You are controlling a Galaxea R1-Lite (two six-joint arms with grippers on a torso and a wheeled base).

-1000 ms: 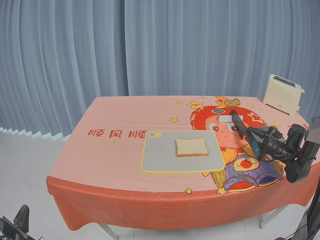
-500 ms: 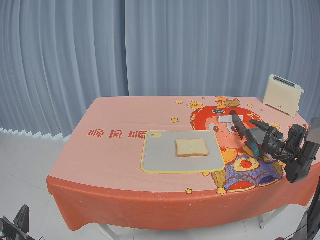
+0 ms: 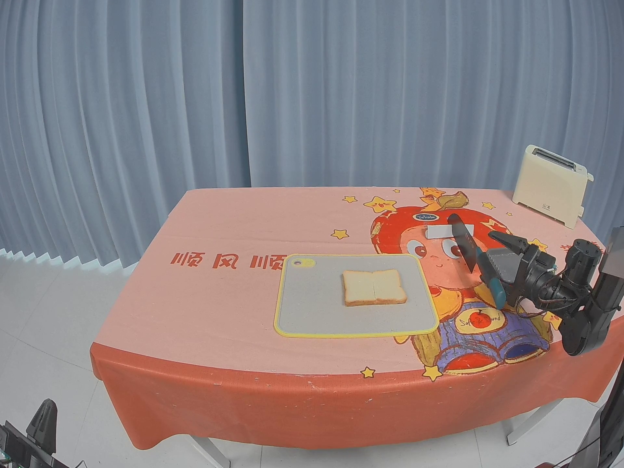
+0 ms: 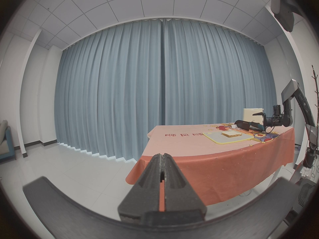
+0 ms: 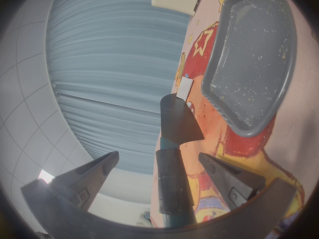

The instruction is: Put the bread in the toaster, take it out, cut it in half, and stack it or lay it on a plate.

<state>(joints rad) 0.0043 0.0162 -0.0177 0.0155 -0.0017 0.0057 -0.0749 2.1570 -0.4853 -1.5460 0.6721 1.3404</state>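
The right gripper hangs low over the tabletop at about 3 o'clock. It is released: its two fingers are spread wide, and the knife runs between them with a gap on either side of its handle, so neither finger presses it. The knife's dark blade points away toward 11 o'clock, its tip near a small white card lying on the printed cloth. Whether the teal-ended handle rests on the tabletop or on the gripper's palm cannot be told. Just beside the blade, on the 3 o'clock side, lies the grey plate, dusted with crumbs and carrying nothing else. The bread sits near the middle of the tabletop on the grey, yellow-rimmed cutting board. A cut line runs down its centre, and the two halves lie flat, side by side and touching. The bread is well apart from the knife, which lies toward 3 o'clock of it. The cream toaster stands upright at the 2 o'clock corner, apart from everything else. The left gripper is clenched on nothing, its fingers pressed together. It is held down off the tabletop, beyond the 7 o'clock corner, facing the table's side and the blue-grey curtain behind.
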